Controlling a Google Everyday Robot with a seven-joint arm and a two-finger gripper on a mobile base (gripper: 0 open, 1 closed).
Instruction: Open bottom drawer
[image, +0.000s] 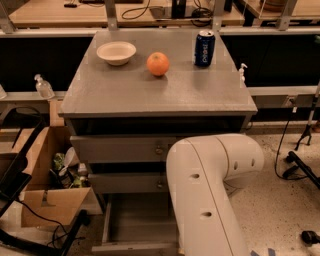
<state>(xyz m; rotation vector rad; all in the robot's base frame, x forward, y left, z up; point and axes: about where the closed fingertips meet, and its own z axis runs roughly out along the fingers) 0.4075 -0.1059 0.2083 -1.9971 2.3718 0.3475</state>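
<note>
Nearest the camera, at the lower edge of the view, the bottom drawer (137, 225) is seen pulled well out of the grey cabinet (85, 95), its grey inside exposed and its flat front lying along the frame's bottom. Over its right part a thick white arm (210, 200) is laid, bent at a rounded elbow beside the cabinet's right side and running down out of the frame. The gripper is hidden past the lower end of this arm; it is shut, but whether it has hold of anything cannot be told. To the left, an open cardboard box (47, 205) is set on the floor against the cabinet, with black cables beside it. Above the bottom drawer, the middle drawer (125, 183) and the top drawer (117, 149) are each seen a little forward of the cabinet body. Farther back, on the cabinet's top, a pale bowl (116, 52), an orange (157, 64) and a blue can (204, 48) are lined up from left to right, well apart, the can upright. Behind them a wooden workbench (60, 14) is seen.
</note>
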